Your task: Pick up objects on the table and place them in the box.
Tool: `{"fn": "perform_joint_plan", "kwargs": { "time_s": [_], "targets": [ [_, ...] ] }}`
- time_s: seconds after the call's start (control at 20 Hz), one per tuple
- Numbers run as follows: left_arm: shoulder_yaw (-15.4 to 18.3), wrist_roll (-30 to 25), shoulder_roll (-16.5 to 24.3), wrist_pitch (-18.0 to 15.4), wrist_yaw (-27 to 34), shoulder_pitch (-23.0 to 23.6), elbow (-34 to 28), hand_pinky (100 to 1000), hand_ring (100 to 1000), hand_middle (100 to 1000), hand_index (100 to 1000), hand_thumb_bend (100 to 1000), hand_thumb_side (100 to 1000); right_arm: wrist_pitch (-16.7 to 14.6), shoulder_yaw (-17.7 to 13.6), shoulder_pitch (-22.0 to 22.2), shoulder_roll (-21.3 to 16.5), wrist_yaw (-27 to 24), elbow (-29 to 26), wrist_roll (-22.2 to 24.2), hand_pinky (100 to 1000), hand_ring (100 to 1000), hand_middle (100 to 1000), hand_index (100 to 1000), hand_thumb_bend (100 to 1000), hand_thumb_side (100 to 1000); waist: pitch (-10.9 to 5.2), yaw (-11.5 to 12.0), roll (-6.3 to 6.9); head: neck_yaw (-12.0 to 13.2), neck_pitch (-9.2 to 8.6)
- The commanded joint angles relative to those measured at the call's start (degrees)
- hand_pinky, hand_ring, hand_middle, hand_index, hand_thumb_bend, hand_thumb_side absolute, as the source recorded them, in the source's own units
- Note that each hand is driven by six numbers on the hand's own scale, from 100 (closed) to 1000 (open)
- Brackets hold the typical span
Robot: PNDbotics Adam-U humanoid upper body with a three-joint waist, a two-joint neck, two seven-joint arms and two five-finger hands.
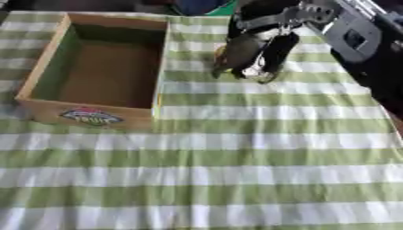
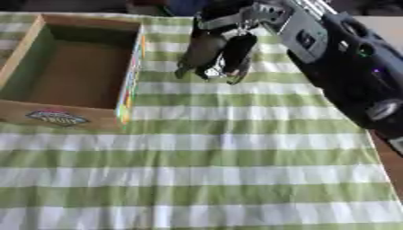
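The robot's right hand [image 1: 256, 54] hangs at about one o'clock in the view, reaching down from the upper right corner on a black and silver arm [image 2: 330, 49]. Its dark fingers [image 1: 277, 53] point down toward the table and are curled inward. Something small and pale shows between and below the fingertips, with a yellowish edge on the side facing the box; it is too blurred to name, and whether the fingers close on it or only hover around it cannot be told. How close the fingertips are to the cloth, and whether they touch it, is unclear.

To the left of the hand, at about ten to eleven o'clock, a wooden box [image 1: 38, 67] sits on the table. It is open at the top, with a brown floor and greenish inner walls, and nothing shows inside it. A colourful oval label [image 1: 91, 116] is on its near wall. The box's right wall is near the hand but apart from it.

A cloth in green and white stripes [image 1: 236, 170] covers the table from the box and hand down to six o'clock. A strip of brown table [image 2: 390, 161] shows at the right edge, about four o'clock.
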Motion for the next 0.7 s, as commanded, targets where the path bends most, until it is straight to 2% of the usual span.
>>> {"fn": "perform_joint_plan", "kwargs": {
  "time_s": [0.05, 0.4, 0.7],
  "targets": [
    [-0.3, 0.0, 1.5, 0.1, 0.4, -0.1, -1.2, 611, 743, 705, 764, 100, 983, -9.0, -2.7, -3.4, 1.7, 1.4, 2.8, 7.6, 436, 426, 133, 250, 100, 445, -1.73, 0.2, 0.22, -0.7, 0.20],
    [-0.6, 0.1, 1.8, 0.4, 0.9, -0.2, -1.2, 610, 741, 704, 764, 100, 981, -12.0, -7.1, -8.2, 8.1, 6.4, 11.4, 6.4, 439, 426, 132, 250, 100, 441, -2.88, 1.4, -0.08, -2.4, -0.11],
    [-0.9, 0.0, 2.0, 0.8, 1.5, -0.6, -1.2, 610, 741, 704, 764, 100, 982, -12.9, -9.8, -10.8, 12.7, 11.3, 15.2, 3.2, 443, 427, 131, 251, 100, 438, -3.21, 3.1, -0.72, -4.1, -0.73]
  ]
}}
